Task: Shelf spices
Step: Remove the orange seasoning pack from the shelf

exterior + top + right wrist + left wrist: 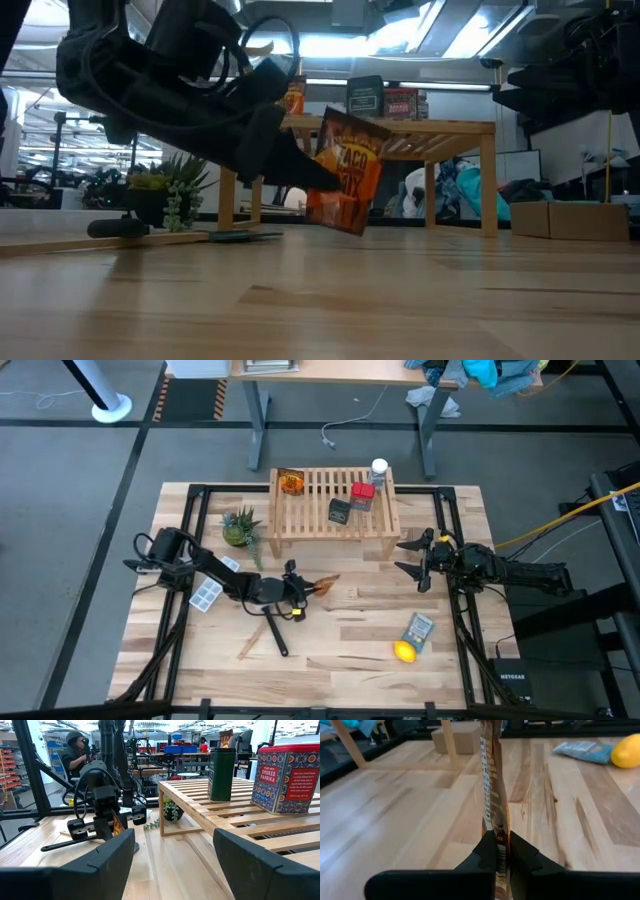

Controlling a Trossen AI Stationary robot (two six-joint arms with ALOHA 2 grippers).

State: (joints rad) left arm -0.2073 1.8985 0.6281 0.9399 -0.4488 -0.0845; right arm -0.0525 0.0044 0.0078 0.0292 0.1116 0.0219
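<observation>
From above, the left gripper (308, 588) sits near the table's centre, its jaws clamped on an amber packet (324, 585) that shows only as a thin orange sliver. The shelf (334, 505) stands at twelve o'clock on the plank tabletop (350, 650) and carries a second amber packet (291, 482), a black box (340, 511), a red box (362, 495) and a white-capped bottle (379, 470). The right gripper (412, 558) waits at three o'clock with its jaws spread wide and nothing between them. A lemon (404, 652) and a grey-blue packet (419, 629) lie at five o'clock, and a small plant (240, 527) stands at ten o'clock.

At table height the held packet (346, 171) hangs tilted, clear of the wood, with its printed lettering partly covered by the dark fingers.

The left wrist view shows that packet (492, 795) edge-on, its top cut off.

The right wrist view shows the red box (285, 777), cropped at the edge, and a person (77, 755) in the room behind the table.
</observation>
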